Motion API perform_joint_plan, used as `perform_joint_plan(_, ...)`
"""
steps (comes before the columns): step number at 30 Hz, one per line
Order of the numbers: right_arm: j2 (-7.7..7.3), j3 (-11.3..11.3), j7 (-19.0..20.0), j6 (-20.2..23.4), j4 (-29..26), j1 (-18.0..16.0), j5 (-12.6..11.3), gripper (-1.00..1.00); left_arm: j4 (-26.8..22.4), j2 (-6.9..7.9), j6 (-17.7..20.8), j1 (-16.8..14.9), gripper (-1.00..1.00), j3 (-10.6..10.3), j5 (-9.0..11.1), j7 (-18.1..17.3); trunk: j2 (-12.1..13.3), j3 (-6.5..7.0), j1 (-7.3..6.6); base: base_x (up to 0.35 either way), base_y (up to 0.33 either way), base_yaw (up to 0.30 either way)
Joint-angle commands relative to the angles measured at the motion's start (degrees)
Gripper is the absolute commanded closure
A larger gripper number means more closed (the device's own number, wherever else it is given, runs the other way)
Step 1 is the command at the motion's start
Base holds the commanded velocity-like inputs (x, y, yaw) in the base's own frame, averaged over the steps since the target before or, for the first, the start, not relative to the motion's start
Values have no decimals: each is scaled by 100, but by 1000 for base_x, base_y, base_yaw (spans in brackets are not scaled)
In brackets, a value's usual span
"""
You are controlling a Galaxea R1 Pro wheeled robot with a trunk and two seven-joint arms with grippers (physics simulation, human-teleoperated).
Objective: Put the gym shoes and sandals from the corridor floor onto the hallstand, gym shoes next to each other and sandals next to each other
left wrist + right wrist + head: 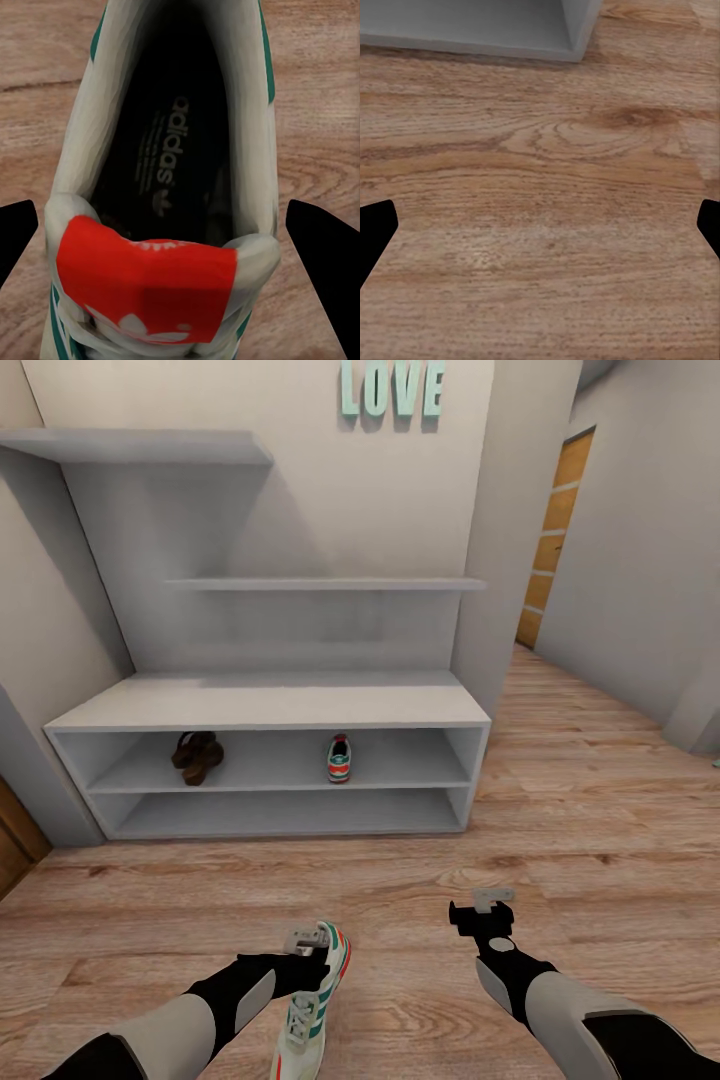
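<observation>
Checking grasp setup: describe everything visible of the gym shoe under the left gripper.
The gym shoe is a white lace-up sneaker with teal side stripes, red-orange trim and a white sole. It lies upright on the wood floor, toe pointing away from the hallstand. The left wrist view shows its dark insole with printed branding and a red-orange tongue label. The left gripper hangs over its opening, fingers open on either side; contact cannot be told.

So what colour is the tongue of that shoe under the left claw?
Bright red-orange, on the white gym shoe with teal-green trim; the left wrist view shows it best.
</observation>
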Motion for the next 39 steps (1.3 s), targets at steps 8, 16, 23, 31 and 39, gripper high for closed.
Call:
perform_joint_plan(8, 0, 1, 0, 0, 1, 0, 0, -100, 0, 0, 0, 0, 100, 0, -1, 2, 0, 0, 0, 0, 0, 0)
perform_joint_plan(16, 0, 2, -3, 11, 26, 0, 13, -100, 0, 6, 0, 0, 100, 5, -1, -11, 0, 0, 0, 0, 0, 0)
perform_joint_plan(23, -20, 0, 0, 11, 129, 0, 26, -100, -3, 9, -12, 0, 100, 16, -10, -12, 0, 0, 0, 0, 0, 0)
perform_joint_plan(31, -31, 2, -12, 7, 126, 0, 20, -100, -21, 13, -282, 0, 100, 17, -25, 4, 0, 0, 0, 0, 0, 0)
perform_joint_plan(39, -204, 0, 229, 529, 93, -3, 18, -100, -46, 47, -376, 0, 100, 29, -28, 2, 0, 0, 0, 0, 0, 0)
